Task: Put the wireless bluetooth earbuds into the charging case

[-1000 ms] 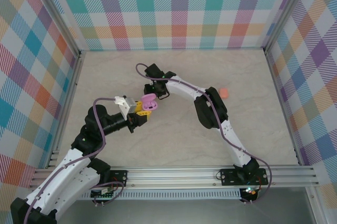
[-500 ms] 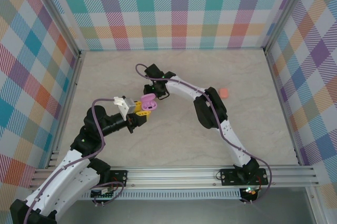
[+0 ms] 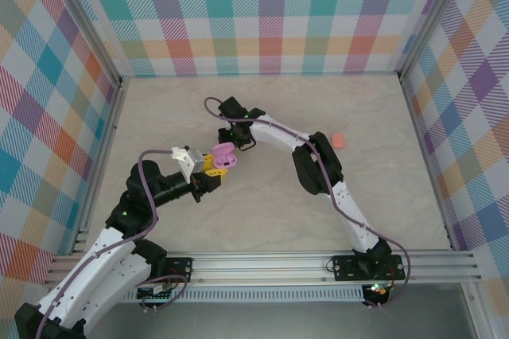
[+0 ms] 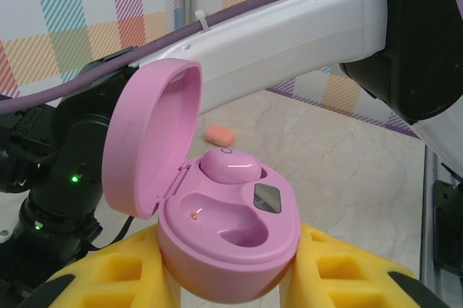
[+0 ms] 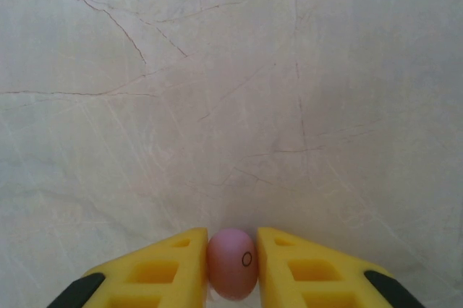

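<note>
I see one earbud (image 4: 230, 165) in the open case (image 4: 228, 250), a second earbud (image 5: 232, 268) between my right gripper's (image 5: 231, 241) jaws, and the other case (image 3: 339, 140) off right on the desk (image 3: 382, 196).

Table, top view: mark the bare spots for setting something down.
Bare: table right of the right arm, past the orange case; also the far strip by the back wall. Crowded: centre-left, around the open pink case.

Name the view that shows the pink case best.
Left wrist: the case is close up, lid open, one earbud seated, the other socket empty. The top external view shows the case as a small pink blob between the arms.
</note>
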You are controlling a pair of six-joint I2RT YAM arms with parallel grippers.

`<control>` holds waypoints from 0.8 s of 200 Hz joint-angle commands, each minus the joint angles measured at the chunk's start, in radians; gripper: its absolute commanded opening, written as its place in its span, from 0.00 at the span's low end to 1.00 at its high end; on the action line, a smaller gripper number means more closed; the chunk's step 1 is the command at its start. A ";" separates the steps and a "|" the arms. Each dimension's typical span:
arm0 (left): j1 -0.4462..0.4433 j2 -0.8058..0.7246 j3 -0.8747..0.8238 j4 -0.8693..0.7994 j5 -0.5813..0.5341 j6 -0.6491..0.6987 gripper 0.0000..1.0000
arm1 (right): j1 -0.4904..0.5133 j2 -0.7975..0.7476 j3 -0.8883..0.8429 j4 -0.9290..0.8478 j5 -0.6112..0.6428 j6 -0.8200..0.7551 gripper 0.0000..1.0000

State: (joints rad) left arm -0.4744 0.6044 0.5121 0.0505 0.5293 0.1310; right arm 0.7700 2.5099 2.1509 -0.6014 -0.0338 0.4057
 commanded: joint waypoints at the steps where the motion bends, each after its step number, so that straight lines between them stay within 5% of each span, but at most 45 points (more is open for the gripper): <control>1: 0.005 -0.010 0.003 -0.002 0.004 0.007 0.17 | 0.003 -0.057 -0.054 0.004 0.020 -0.020 0.23; 160: 0.005 -0.012 0.019 -0.029 -0.008 0.018 0.17 | -0.047 -0.373 -0.338 0.075 0.074 -0.008 0.21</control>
State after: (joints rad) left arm -0.4744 0.5980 0.5125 0.0048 0.5289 0.1318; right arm 0.7391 2.2330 1.8503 -0.5529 0.0193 0.4034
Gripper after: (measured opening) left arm 0.321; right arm 0.216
